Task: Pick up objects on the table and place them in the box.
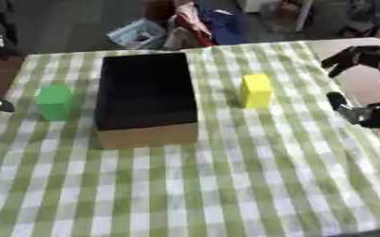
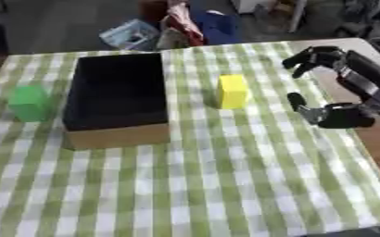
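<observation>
**Green checks, black box, two bright blocks**

The tablecloth point(image 1: 225, 185) was checked in pale green and white, the stripes crossing into darker green squares. The box point(image 1: 147, 90) was black inside and along its rim, while its near outer wall was plain cardboard tan. A block point(image 1: 256, 90) to its right was bright yellow, its side face a slightly duller yellow. A block point(image 1: 54, 102) to its left was vivid green, stronger than the cloth's green. The right hand point(image 2: 327, 113) was black with silver-grey parts. Past the cloth's right edge the bare table point(image 2: 371, 139) was reddish brown and, farther back, pale beige. The floor point(image 1: 63, 23) behind was dark grey.
</observation>
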Motion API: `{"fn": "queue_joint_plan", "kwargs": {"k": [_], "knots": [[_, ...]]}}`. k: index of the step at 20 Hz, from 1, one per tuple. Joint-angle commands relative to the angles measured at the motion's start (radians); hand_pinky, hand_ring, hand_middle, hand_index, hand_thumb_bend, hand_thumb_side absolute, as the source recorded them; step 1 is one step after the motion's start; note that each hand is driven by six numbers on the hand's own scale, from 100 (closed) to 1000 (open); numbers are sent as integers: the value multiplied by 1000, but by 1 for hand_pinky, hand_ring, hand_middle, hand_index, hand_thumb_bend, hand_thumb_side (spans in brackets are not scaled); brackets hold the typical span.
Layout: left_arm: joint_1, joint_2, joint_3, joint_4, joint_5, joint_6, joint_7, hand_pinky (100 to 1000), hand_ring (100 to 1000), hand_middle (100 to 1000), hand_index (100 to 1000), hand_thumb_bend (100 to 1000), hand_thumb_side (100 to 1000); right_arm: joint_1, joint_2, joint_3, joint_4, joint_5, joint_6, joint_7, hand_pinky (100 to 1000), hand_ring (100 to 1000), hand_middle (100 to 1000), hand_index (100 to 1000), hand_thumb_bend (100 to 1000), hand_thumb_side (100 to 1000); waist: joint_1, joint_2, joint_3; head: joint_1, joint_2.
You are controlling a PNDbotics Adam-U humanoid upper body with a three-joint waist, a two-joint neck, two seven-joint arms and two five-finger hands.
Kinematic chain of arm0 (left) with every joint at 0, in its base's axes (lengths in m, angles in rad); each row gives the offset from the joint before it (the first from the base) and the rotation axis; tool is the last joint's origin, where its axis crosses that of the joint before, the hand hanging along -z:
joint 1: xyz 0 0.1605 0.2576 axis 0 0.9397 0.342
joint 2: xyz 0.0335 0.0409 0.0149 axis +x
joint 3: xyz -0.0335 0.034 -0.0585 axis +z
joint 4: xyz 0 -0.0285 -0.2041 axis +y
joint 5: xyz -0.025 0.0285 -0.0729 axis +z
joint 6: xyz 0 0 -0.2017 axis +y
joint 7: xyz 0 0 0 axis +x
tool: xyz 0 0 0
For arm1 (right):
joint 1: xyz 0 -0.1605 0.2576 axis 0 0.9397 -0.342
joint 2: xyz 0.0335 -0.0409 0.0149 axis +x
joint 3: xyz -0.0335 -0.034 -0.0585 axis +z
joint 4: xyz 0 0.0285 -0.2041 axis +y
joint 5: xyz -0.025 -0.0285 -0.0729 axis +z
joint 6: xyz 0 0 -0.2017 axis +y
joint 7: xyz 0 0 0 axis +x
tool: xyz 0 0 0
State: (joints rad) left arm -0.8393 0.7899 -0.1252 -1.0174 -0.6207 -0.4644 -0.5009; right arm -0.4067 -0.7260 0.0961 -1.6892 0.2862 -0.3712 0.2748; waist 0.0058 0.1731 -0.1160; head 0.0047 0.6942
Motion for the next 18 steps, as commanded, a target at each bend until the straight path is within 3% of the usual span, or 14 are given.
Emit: {"fn": "queue_joint_plan", "kwargs": {"k": [1,7,18], "knots": [[-38,-14,17,54,-70,-5,33,782,708,726,834,746,271,-22,-20,-4,-8,-11,-3,6,748,678,732,851,131,202,2,-11,-5,13,4],[-55,-53,22,109,-153,-17,69,775,705,719,829,721,251,-34,-13,2,-8,-15,-5,13,748,677,731,850,129,205,4,-1,-28,41,-2],[-51,-77,46,173,-242,16,149,769,699,712,822,670,243,-37,-2,2,-5,-18,-4,16,747,675,729,848,112,217,6,21,-60,124,-16]]}}
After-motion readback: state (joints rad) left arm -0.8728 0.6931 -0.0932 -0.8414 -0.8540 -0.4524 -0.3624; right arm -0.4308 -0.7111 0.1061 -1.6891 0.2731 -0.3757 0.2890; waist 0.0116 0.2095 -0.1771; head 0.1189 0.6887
